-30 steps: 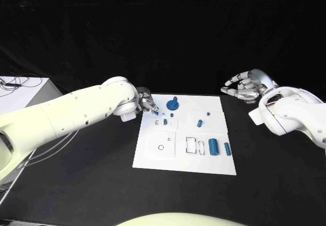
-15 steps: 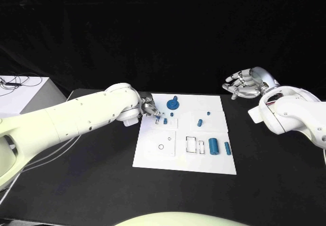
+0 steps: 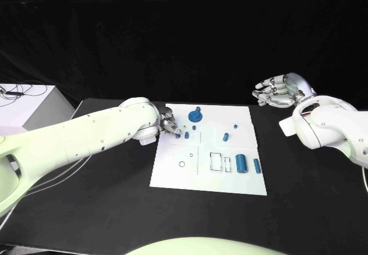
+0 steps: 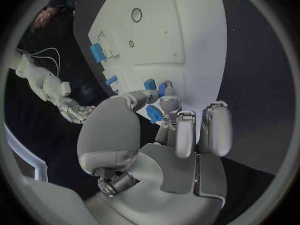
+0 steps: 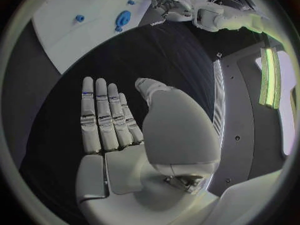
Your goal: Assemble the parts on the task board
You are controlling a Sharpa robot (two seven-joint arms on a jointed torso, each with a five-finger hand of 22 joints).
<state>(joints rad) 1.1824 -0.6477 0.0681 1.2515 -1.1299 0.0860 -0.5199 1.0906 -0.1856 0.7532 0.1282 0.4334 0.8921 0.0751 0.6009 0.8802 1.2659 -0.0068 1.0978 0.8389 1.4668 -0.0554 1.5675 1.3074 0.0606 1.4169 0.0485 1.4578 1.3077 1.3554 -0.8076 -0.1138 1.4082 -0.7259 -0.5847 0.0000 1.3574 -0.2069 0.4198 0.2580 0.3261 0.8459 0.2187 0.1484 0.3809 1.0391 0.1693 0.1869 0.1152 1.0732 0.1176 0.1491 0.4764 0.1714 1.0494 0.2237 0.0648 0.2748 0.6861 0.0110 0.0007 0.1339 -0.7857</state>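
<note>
The left hand (image 3: 168,126) sits at the upper left of the white board (image 3: 180,178), fingertips pinching a small blue part (image 4: 154,114) just over it. The right hand (image 3: 277,93) hovers at upper right, well off the board, empty, fingers loosely apart. Silver fingers, smooth white arms.

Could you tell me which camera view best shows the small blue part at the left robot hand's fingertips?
The left wrist view: the blue part sits close up between the left robot hand's fingertips. The head view shows it only small, just below that hand's fingertips; the right wrist view shows the hand too small to tell.
</note>
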